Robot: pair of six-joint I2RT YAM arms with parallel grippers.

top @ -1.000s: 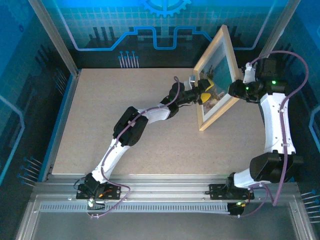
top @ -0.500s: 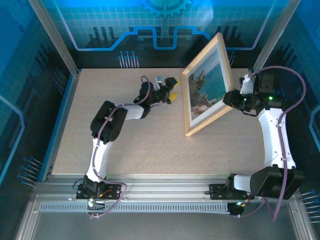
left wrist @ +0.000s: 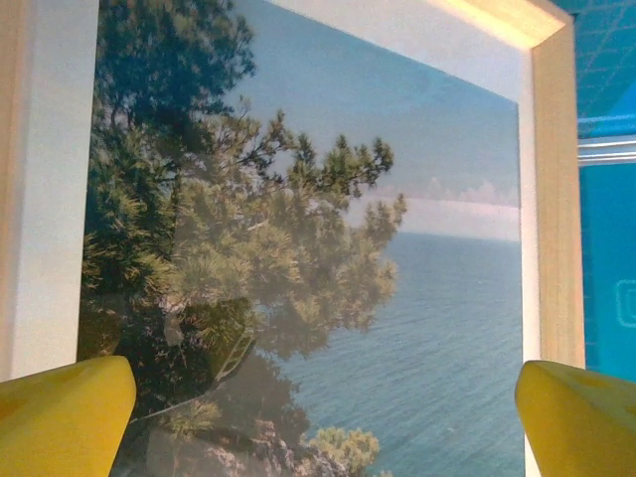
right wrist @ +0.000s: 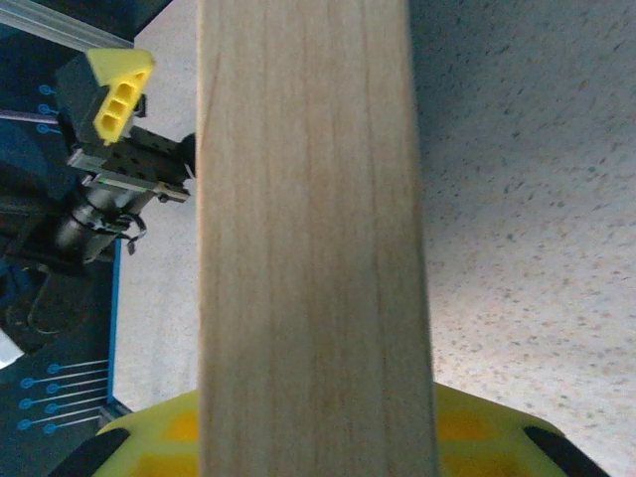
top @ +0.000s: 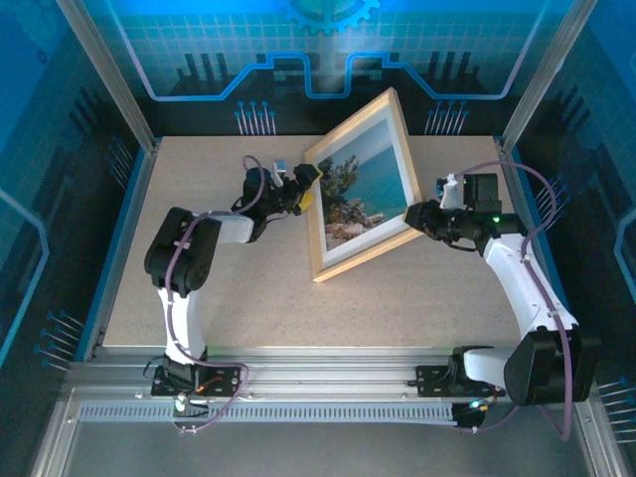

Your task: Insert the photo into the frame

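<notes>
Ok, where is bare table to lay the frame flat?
Widest patch: mid table, between the frame, left arm, right arm and near edge. Smaller one: far-left corner, behind the left arm. Crowded at the frame, between left gripper and right gripper.
</notes>
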